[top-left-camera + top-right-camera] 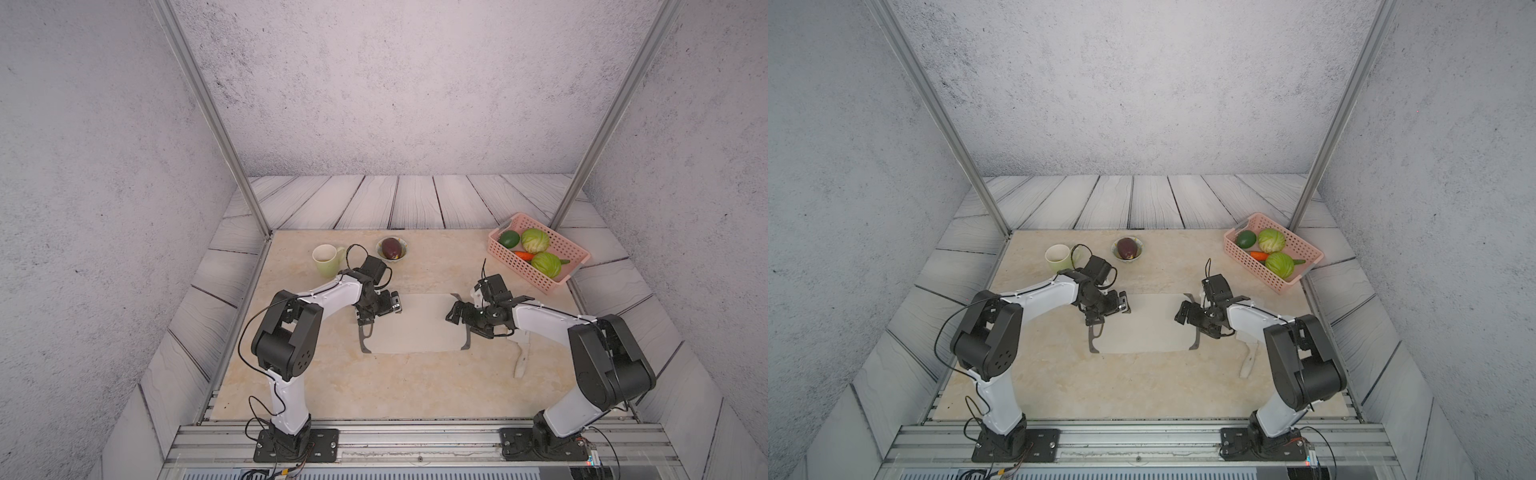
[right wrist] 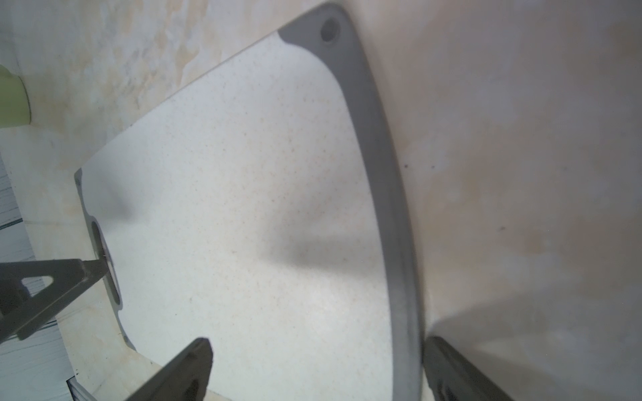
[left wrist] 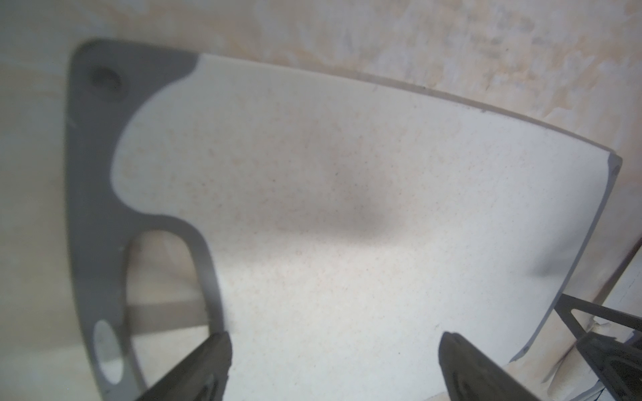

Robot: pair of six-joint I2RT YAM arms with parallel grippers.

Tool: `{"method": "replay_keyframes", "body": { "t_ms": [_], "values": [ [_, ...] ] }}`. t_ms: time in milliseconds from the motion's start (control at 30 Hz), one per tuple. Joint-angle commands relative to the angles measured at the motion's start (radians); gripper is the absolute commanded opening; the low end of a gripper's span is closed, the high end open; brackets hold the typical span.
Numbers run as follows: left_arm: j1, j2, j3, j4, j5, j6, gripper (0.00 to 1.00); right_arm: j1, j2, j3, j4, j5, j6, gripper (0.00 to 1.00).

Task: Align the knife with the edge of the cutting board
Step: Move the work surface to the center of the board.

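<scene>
Flat pale grey-white rectangular cutting board (image 1: 415,326) with dark grey end trims is lying mid-surface, long side running left-right, oval handle slot at its left end. You're hanging the left pincer (image 3: 335,342) over that left end, jaws standing apart, nothing between them, slot just beside one finger. You're hanging the right pincer (image 2: 318,343) over the right end, jaws wide apart too, empty, straddling the dark right trim. Can't tell if either is touching the board. Off-white cleaver-style knife (image 1: 520,363) is lying on the beige marbled surface (image 1: 374,390) right of the board, near it but apart, slim handle pointing toward the near side, blade mostly hiding under your right arm. Far left: pale green mug (image 1: 326,259) and a small bowl (image 1: 404,253) carrying a dark purple eggplant (image 1: 390,247). Far right: pink slotted plastic basket (image 1: 519,270) holding green cabbages (image 1: 535,240), a dark green avocado (image 1: 509,239), an orange carrot (image 1: 523,255).
</scene>
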Motion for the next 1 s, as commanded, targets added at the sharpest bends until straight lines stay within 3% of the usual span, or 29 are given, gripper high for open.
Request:
{"method": "replay_keyframes", "body": {
  "t_ms": [0, 967],
  "values": [
    [-0.003, -0.005, 0.018, -0.016, -0.011, 0.012, 0.98, 0.005, -0.014, -0.043, -0.065, 0.016, 0.014, 0.99],
    [-0.003, 0.008, 0.042, -0.028, 0.009, 0.031, 0.98, 0.017, -0.07, -0.153, -0.005, -0.005, 0.049, 0.99]
  ]
}}
